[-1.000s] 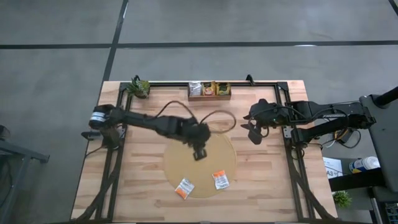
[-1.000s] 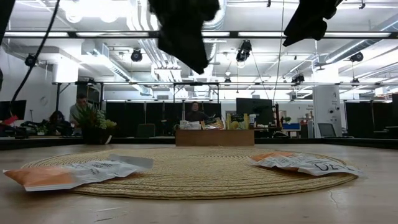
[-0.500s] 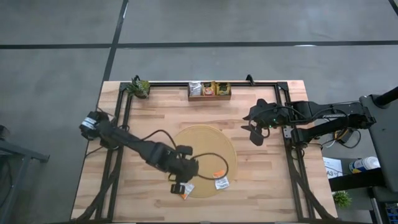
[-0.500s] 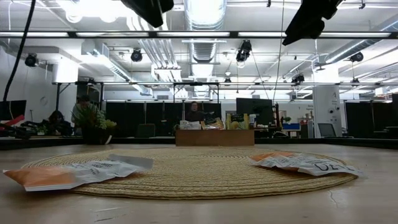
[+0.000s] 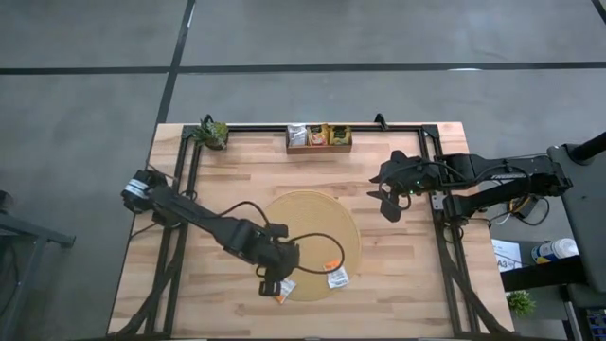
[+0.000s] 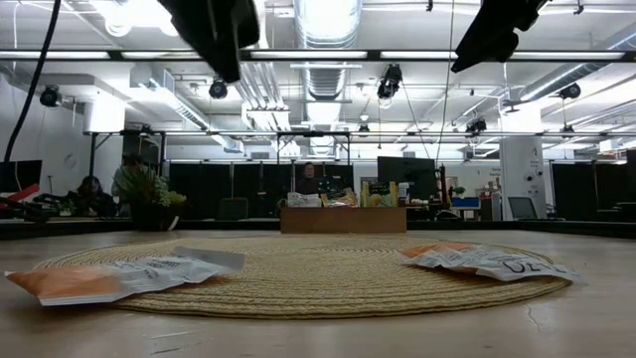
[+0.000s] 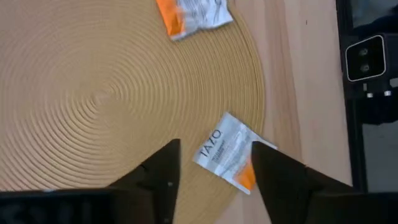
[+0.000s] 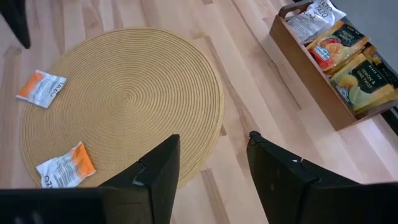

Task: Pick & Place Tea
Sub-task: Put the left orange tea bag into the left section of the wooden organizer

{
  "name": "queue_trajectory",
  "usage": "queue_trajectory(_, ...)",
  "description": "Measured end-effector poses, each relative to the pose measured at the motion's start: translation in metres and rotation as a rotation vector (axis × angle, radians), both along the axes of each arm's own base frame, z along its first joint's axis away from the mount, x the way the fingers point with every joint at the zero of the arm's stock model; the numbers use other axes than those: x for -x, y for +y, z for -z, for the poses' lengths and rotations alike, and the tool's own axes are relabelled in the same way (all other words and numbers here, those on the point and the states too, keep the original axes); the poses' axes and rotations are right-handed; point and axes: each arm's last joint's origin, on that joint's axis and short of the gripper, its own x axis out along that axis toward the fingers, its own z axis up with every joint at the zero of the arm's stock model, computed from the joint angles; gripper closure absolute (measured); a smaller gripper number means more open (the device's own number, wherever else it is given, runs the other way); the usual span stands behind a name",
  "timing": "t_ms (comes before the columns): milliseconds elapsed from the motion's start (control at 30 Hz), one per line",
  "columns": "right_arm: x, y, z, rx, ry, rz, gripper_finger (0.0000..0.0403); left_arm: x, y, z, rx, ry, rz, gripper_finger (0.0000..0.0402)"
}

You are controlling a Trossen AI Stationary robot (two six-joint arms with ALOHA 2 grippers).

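While the left gripper (image 5: 276,284) hovers with its jaws part open well above one white-and-orange tea sachet (image 7: 232,159), that sachet lies flat at the near-left edge of the round woven mat (image 5: 312,213), turned diagonally (orange end overhanging the rim). A second sachet (image 5: 336,276) lies to its right on the mat's near edge. More tea fills the wooden tray (image 8: 323,93) at the far side. Bare tabletop (image 5: 407,275) surrounds the mat. The right gripper (image 5: 388,206) waits part open, empty, right of the mat.

Two white-and-orange tea sachets (image 8: 42,88) (image 8: 64,165) are seen on one round woven mat (image 8: 124,99); three more sachets (image 8: 314,14) (image 8: 336,41) (image 8: 365,78) are held in one wooden tray (image 8: 311,81).
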Motion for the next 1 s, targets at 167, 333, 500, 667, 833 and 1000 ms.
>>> queue_trajectory(167, 0.0, 0.0, 0.0, -0.006, -0.001, 0.006, 0.022, 0.002, 0.0, 0.015, 0.036, 0.035, 0.019, 0.017)
queue_trajectory(333, 0.0, 0.0, 0.0, -0.019, -0.005, 0.019, 0.022, 0.007, 0.0, 0.029, 0.028, 0.075, 0.116, 0.0163)
queue_trajectory(500, 0.0, 0.0, 0.0, -0.034, -0.009, 0.035, 0.022, 0.01, 0.0, 0.048, 0.057, 0.079, 0.173, 0.0167)
queue_trajectory(667, 0.0, 0.0, 0.0, -0.036, -0.009, 0.037, 0.022, 0.01, 0.0, 0.06, 0.052, 0.035, 0.213, 0.0168)
queue_trajectory(833, 0.0, 0.0, 0.0, -0.036, -0.009, 0.038, 0.022, 0.011, 0.001, 0.071, 0.03, 0.013, 0.244, 0.0168)
queue_trajectory(1000, 0.0, 0.0, 0.0, -0.036, -0.011, 0.038, 0.022, 0.012, 0.003, 0.083, 0.031, -0.029, 0.244, 0.0168)
